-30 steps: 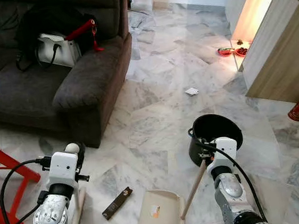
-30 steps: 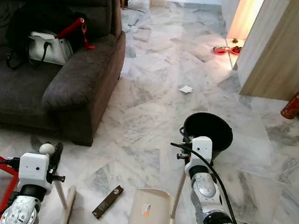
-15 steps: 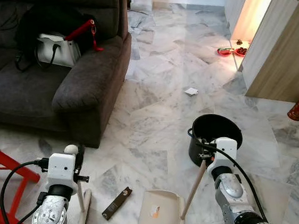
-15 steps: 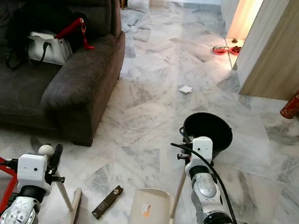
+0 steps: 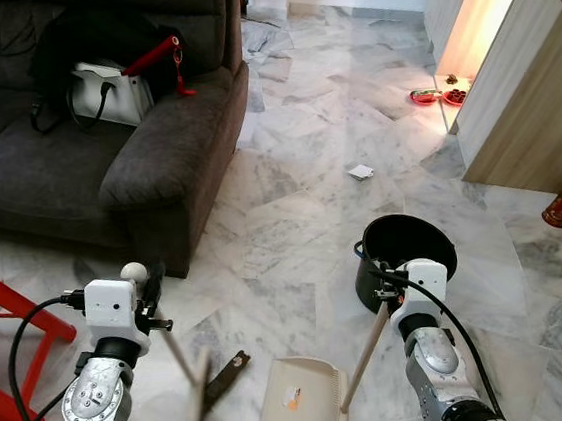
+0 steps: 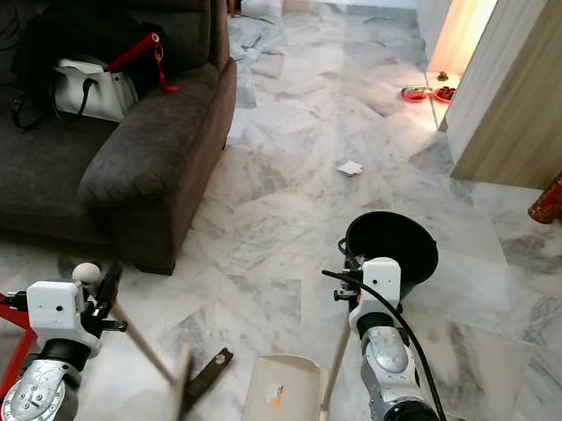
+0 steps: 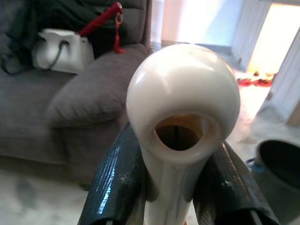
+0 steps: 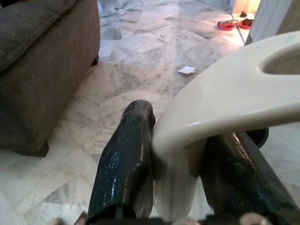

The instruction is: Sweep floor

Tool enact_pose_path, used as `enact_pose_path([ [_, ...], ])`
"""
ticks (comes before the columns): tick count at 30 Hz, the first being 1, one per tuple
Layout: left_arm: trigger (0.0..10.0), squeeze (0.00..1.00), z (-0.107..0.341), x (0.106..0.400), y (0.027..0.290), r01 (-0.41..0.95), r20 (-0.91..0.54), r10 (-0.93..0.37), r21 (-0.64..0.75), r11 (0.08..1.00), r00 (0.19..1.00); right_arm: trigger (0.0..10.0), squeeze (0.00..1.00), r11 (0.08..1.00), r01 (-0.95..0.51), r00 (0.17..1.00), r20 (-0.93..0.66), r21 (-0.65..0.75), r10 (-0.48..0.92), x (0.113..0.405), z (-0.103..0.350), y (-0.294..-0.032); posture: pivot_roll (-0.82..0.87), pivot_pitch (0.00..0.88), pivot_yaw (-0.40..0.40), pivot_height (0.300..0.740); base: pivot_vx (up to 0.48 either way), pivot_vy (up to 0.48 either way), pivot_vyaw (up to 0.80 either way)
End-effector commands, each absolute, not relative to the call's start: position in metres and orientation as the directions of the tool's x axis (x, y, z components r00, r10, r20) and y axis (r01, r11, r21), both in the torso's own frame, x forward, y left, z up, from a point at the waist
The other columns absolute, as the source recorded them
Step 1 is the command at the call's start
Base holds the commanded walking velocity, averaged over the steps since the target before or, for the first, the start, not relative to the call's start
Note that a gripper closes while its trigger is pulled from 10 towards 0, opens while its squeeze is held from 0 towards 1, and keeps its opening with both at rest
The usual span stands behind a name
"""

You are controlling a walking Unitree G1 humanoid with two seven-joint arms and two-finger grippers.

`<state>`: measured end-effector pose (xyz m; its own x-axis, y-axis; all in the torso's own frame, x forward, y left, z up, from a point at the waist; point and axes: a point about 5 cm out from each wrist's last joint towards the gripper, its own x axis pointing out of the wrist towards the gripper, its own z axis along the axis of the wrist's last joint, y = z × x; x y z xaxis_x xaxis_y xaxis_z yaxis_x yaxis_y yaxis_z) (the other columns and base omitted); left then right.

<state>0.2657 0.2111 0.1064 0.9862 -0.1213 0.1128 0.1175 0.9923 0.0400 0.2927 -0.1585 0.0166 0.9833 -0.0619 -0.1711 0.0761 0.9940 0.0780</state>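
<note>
Your left gripper (image 7: 168,187) has its fingers clamped on the broom (image 5: 182,367) handle; your right gripper (image 8: 180,178) is clamped on the dustpan (image 5: 299,402) handle. The dark wrapper (image 5: 226,373) lies on the floor just beside the broom head, the dustpan mouth right of it.

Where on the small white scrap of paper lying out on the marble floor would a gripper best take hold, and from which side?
Probably from straight above, pinching an edge. The white paper scrap lies flat on the marble floor, well beyond the black bin, offering no raised part to close on. Whether a corner is lifted is too small to tell; if so, take that corner.
</note>
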Motion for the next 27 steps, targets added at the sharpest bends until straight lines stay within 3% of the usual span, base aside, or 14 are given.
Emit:
enact_pose_path([
  [1, 10.0, 0.0, 0.113, 0.268, 0.206, 0.16, 0.134, -0.155, -0.025, 0.987, 0.979, 10.0, 0.0, 0.993, 0.093, 0.983, -0.163, 0.069, -0.081, 0.292, 0.017, -0.166, 0.13, 0.085, -0.129, 0.74, 0.0, 0.0, 0.0],
  [12, 10.0, 0.0, 0.114, 0.27, 0.193, 0.271, 0.125, -0.253, -0.158, 0.95, 0.959, 10.0, 0.0, 0.994, 0.086, 0.983, -0.166, 0.073, -0.073, 0.294, 0.018, -0.163, 0.13, 0.083, -0.13, 0.74, 0.0, 0.0, 0.0],
  [19, 10.0, 0.0, 0.128, 0.274, 0.191, 0.275, 0.183, -0.23, -0.289, 0.917, 0.956, 10.0, 0.0, 0.994, 0.08, 0.983, -0.172, 0.076, -0.066, 0.294, 0.018, -0.162, 0.14, 0.084, -0.133, 0.74, 0.0, 0.0, 0.0],
  [27, 10.0, 0.0, 0.143, 0.275, 0.195, 0.279, 0.231, -0.207, -0.35, 0.894, 0.951, 10.0, 0.0, 0.994, 0.075, 0.982, -0.178, 0.08, -0.06, 0.295, 0.018, -0.159, 0.15, 0.084, -0.135, 0.74, 0.0, 0.0, 0.0],
])
